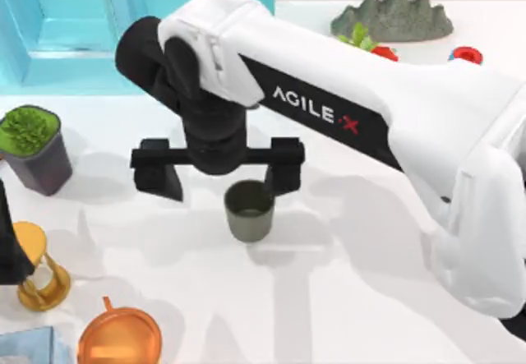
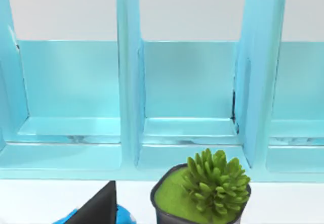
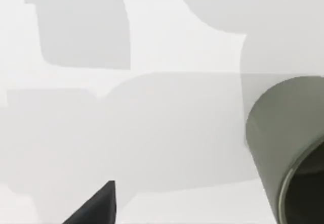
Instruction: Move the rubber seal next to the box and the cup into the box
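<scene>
The small dark grey-green cup [image 1: 249,209] stands upright near the table's middle. My right gripper [image 1: 220,182] hovers open just behind it, its right finger [image 1: 283,171] close over the cup's back rim and its left finger well off to the left. In the right wrist view the cup [image 3: 286,138] lies off to one side of a dark fingertip [image 3: 96,209]. The light blue box [image 1: 123,19] with dividers stands at the back left; its compartments [image 2: 187,82] hold nothing. The rubber seal is hidden. My left arm [image 1: 6,245] is parked at the left edge.
A dark purple pot with a green plant [image 1: 33,146] stands left, in front of the box. An hourglass [image 1: 41,274], an orange vessel with a handle [image 1: 119,339] and a pale blue object [image 1: 25,347] crowd the front left. A grey rock model [image 1: 394,15] and red pieces [image 1: 466,54] sit back right.
</scene>
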Controlling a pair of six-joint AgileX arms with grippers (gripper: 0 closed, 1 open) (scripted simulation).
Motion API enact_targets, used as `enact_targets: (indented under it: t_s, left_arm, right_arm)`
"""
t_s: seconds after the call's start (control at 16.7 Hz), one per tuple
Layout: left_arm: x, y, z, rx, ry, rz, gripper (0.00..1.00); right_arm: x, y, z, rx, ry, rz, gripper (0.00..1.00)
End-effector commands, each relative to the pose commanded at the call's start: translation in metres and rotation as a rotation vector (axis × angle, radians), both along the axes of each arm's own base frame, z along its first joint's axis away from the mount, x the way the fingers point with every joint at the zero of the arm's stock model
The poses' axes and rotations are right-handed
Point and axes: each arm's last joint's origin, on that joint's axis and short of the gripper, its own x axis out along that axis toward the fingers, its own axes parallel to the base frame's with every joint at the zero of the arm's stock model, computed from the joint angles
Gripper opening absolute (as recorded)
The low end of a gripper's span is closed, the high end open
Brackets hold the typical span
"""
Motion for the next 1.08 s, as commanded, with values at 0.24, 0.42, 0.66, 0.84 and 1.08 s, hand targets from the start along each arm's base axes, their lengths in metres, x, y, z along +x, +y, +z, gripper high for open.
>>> enact_targets:
  t_s: [0.24, 0.42, 0.66, 0.84, 1.08]
  left_arm:
    - [0.0, 0.0, 0.0, 0.0, 0.0, 0.0, 1.0]
    - [0.0, 0.0, 0.0, 0.0, 0.0, 0.0, 1.0]
    - [0.0, 0.0, 0.0, 0.0, 0.0, 0.0, 1.0]
    - [0.0, 0.0, 0.0, 0.0, 0.0, 0.0, 1.0]
    - [0.0, 0.0, 0.0, 0.0, 0.0, 0.0, 1.0]
  right_arm:
    - [0.001, -0.001, -0.031, 0.003, -0.002, 0.0, 1.0]
    - [0.001, -0.001, -0.032, 0.003, -0.003, 0.0, 1.0]
    - [0.001, -0.001, -0.032, 0.003, -0.003, 0.0, 0.77]
    - [0.001, -0.001, -0.032, 0.003, -0.003, 0.0, 0.55]
    - [0.001, -0.001, -0.032, 0.003, -0.003, 0.0, 0.25]
